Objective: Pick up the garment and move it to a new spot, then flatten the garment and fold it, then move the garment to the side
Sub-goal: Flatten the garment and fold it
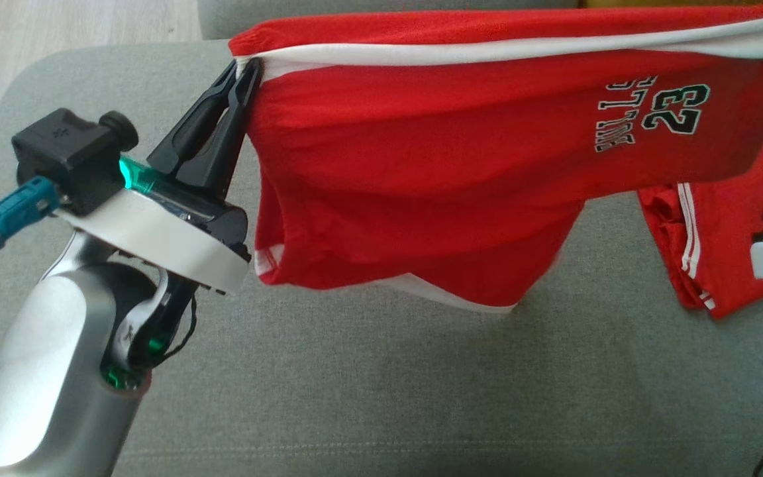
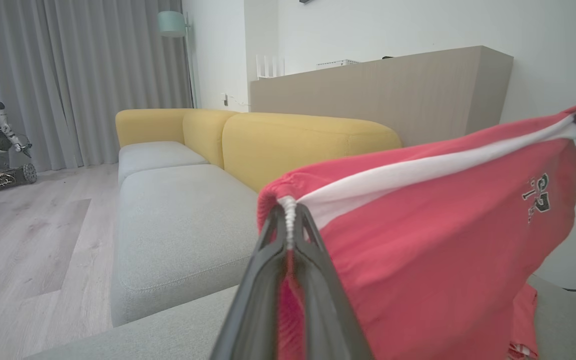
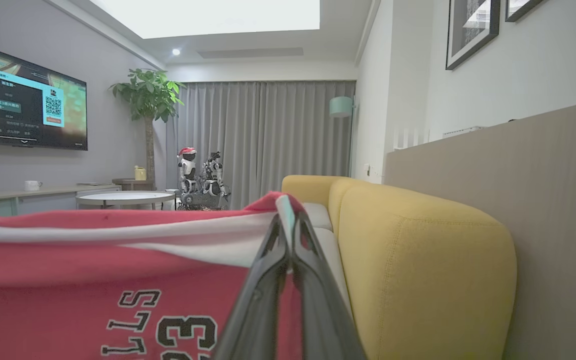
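- Left tool [image 1: 249, 69]: fingers pinched tight on the white-banded waist edge of the red garment [image 1: 454, 165], at its left corner.
- Right tool [image 3: 288, 225]: clamped on a leg hem at the opposite corner.
- Garment hangs stretched between the two tools, raised above the grey sofa seat [image 1: 381, 384]. Its lower hem sags free, and the number 23 with lettering sits near the right end.
- More red cloth with white stripes [image 1: 693, 252] lies on the seat below the right end; cannot tell whether it belongs to the same garment.
- Surface: grey woven cushion, with a faint seam near the front edge.
- Sofa has a yellow backrest [image 2: 308, 145], and a beige low wall [image 2: 393, 90] stands directly behind it.
- Room:
  - pale wood floor [image 2: 28, 240]
  - grey curtains [image 2: 68, 75], with a lamp [image 2: 170, 22] beside them
  - lit wall screen [image 3: 23, 100]
  - potted plant [image 3: 148, 95]
  - round table [image 3: 125, 198]
  - another robot [image 3: 203, 175] parked by the curtains
  - framed pictures [image 3: 473, 30] on the right wall
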You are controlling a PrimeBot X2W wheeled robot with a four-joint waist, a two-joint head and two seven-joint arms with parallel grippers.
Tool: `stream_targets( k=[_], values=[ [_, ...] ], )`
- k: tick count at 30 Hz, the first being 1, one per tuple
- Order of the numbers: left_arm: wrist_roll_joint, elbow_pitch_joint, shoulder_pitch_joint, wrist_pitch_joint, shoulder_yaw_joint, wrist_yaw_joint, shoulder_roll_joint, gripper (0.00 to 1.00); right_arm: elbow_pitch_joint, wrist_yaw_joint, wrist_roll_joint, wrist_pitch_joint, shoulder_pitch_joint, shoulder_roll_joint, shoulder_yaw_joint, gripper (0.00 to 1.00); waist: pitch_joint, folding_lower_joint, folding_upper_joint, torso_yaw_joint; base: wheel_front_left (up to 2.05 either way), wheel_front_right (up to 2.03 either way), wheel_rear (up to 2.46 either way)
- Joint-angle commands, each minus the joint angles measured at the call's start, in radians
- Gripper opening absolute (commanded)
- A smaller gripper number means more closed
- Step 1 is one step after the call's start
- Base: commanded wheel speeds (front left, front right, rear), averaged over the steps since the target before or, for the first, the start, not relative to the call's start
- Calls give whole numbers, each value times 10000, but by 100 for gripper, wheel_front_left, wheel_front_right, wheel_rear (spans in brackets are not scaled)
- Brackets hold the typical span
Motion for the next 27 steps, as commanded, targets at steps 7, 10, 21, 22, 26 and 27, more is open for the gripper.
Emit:
stream_targets(
  k=[7,10,21,22,26,27],
  values=[
    [-106,941,-1662,-564,480,-272,-73,0,1038,65,653,-91,-1631,-255,542,0,506,0,0,82,0,0,0],
    [15,2251,-2968,-1071,498,-514,-390,0,2252,65,976,-428,-3136,-451,868,0,858,0,0,119,0,0,0],
    [417,7893,-7476,-3516,525,-1093,-1482,0,7695,65,1400,-3234,-8492,5,2591,0,1679,0,0,13,0,0,0],
    [402,8472,-7724,-3657,505,-1142,-1596,0,8340,65,1392,-3495,-8784,112,2829,0,1700,0,0,2,0,0,0],
    [412,10732,-8090,-3974,169,-1333,-2096,0,11046,65,1659,-4090,-9396,676,4321,0,1993,0,0,-66,0,0,0],
    [336,11059,-7992,-3990,138,-1354,-2203,0,11477,65,1764,-4111,-9352,742,4611,0,2085,0,0,-54,0,0,0]
  ],
)
